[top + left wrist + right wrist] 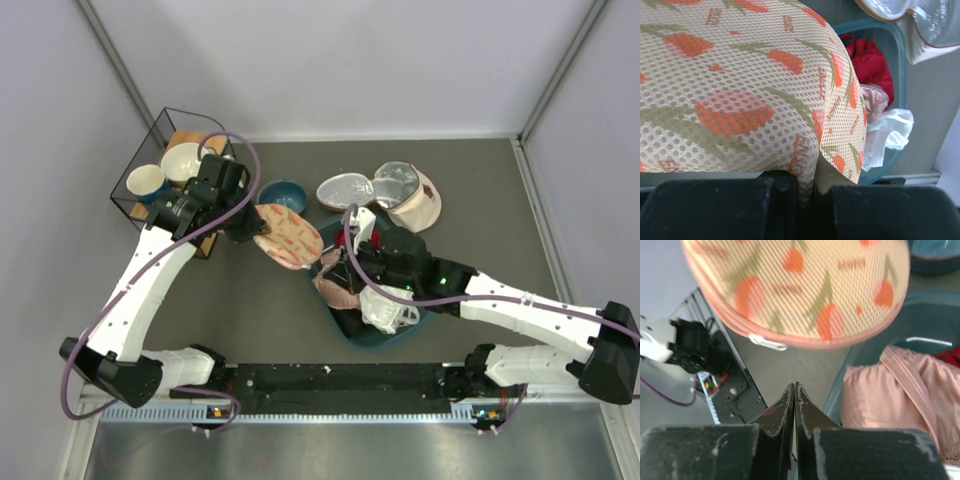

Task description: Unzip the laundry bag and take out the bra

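The left tool (807,186) is pinching a fold of the flat, rounded peach-pink mesh laundry bag with orange-red print (740,90), its fingers clamped on the fabric edge and holding the bag up off the grey tabletop (450,180), next to the teal plastic basin (940,315). The right tool (794,390) is clenched on nothing. Its tips are pressing together and pointing at the bag's pink zip edge, but they are not touching it.

The step in hand looks to be getting hold of the zip. The small silvery zip pull (767,343) is lying against that pink edge, up and to the left of the right tool's tips in the wrist view. To do this well, the right tool should be opening first, then easing forward and slightly left so the pull sits between the fingers, and closing on the tab alone, not the mesh. The left tool should be gripping firmly and pulling against the zip so the seam is taut as the pull runs along it.

The left arm is reaching far forward from its base with the wrist turned toward the bag. The right arm is stretching in low from the right, over the basin.

No mustard-yellow bra is showing in any view. It is presumably inside the zipped bag.
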Controlling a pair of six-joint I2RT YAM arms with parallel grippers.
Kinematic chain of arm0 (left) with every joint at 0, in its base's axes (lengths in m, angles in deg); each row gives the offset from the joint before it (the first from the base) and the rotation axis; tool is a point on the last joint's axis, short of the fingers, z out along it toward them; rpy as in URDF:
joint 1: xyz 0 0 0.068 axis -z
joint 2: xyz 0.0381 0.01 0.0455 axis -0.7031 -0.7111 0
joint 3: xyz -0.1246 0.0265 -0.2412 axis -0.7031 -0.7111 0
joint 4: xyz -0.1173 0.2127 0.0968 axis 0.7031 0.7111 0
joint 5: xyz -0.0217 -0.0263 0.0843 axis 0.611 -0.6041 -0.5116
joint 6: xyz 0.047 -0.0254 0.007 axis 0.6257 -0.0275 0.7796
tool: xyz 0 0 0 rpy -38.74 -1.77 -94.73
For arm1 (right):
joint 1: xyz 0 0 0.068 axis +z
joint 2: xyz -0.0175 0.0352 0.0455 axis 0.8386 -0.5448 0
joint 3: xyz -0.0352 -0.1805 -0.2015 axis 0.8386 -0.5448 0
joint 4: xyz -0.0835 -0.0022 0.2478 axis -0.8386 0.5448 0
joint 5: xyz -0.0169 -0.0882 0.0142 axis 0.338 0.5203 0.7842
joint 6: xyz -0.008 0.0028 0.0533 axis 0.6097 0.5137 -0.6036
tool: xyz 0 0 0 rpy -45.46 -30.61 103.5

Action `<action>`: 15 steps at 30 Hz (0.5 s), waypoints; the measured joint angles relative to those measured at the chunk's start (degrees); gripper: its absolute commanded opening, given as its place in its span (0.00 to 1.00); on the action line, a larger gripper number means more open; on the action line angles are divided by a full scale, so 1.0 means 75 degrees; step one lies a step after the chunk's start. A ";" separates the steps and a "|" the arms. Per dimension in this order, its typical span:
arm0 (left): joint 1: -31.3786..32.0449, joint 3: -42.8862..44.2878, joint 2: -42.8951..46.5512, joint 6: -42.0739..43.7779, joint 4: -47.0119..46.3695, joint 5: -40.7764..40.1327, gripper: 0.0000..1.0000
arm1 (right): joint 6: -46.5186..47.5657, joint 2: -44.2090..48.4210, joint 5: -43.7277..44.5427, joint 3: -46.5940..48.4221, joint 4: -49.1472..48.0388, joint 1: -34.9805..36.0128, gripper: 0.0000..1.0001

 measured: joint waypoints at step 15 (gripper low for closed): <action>-0.0032 -0.0638 0.0880 0.1804 -0.1950 0.1973 0.00 | -0.0187 0.0227 -0.0638 0.0073 0.1233 -0.1352 0.91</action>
